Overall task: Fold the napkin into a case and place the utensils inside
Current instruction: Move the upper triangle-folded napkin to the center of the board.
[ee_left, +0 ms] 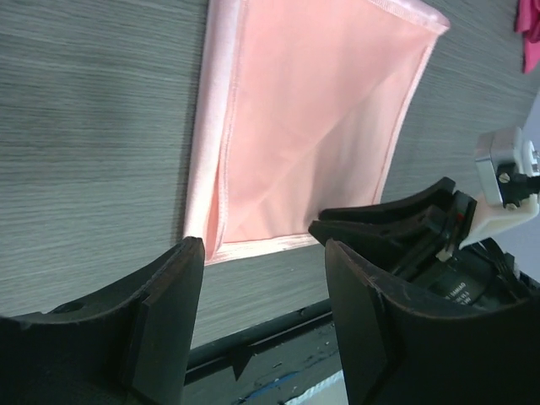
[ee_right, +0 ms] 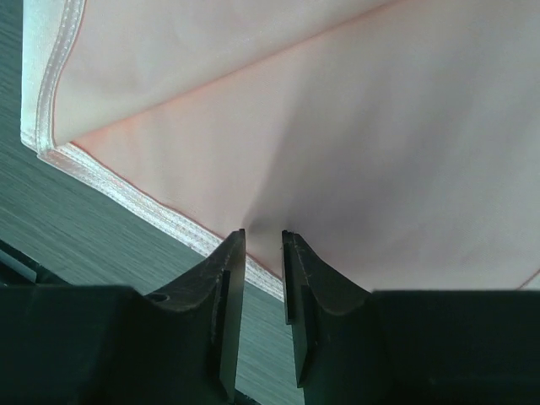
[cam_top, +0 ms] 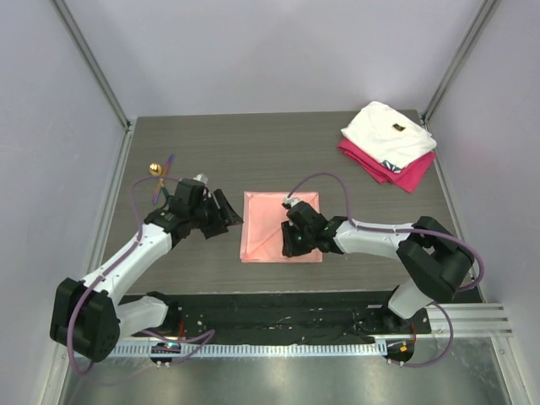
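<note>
Salmon-pink napkin (cam_top: 268,215) lies on the counter (cam_top: 253,152); the right claw (ee_right: 263,238), nearly closed, is just over its near hem; the left claw (ee_left: 261,246) stands wide open and empty at its left.

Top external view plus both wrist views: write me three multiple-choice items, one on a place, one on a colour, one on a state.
1. Where do the utensils lie?
A. on the napkin
B. on the table, left of the napkin
C. on the white cloth

2. What colour is the cloth under the white cloth?
A. green
B. magenta
C. grey

3. How does the left gripper stand?
A. open, empty
B. shut on the napkin
C. shut on a spoon

Answers:
1 B, they rest on bare table beyond the left gripper.
2 B, the magenta cloth sticks out beneath the white one.
3 A, the left wrist view shows a wide, empty gap between its fingers.
</note>
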